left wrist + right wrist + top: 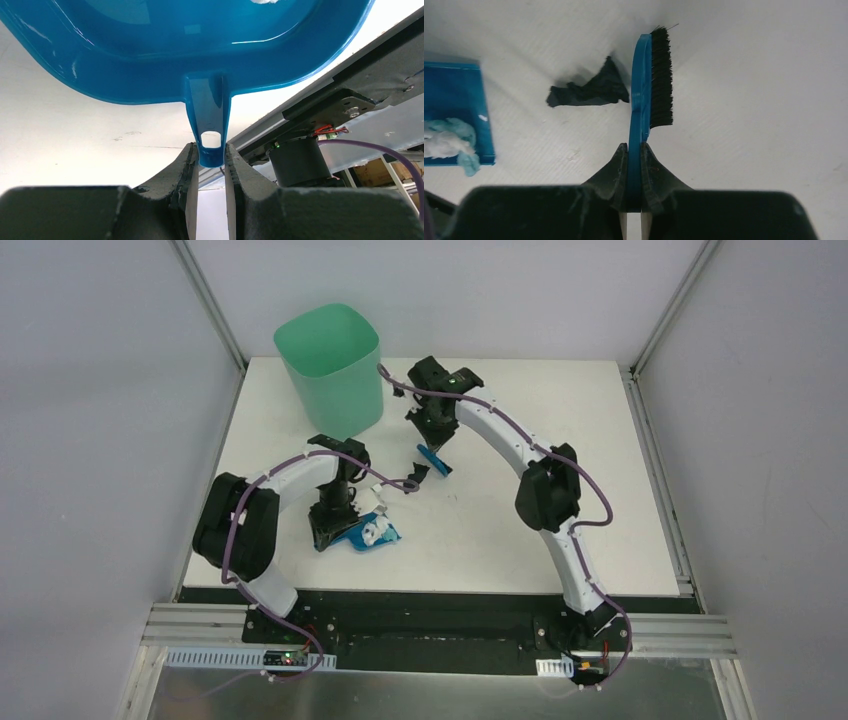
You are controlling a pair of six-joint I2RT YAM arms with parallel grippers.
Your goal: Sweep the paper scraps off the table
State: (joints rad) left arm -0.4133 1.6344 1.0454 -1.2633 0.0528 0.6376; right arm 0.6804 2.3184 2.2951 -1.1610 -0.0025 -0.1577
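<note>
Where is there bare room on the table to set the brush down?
Right side of the table, beyond the right arm, is bare; so is the front strip between dustpan and that arm. Crowded between bin, dustpan and brush.

Green bin (328,365), blue dustpan (150,65), blue brush (640,100).

1. We're looking into a robot lab cell: grey panels (100,420) are walling in the white table (480,540).
2. The left arm (295,472) and right arm (495,430) are sitting bolted by an aluminium rail (190,625).
</note>
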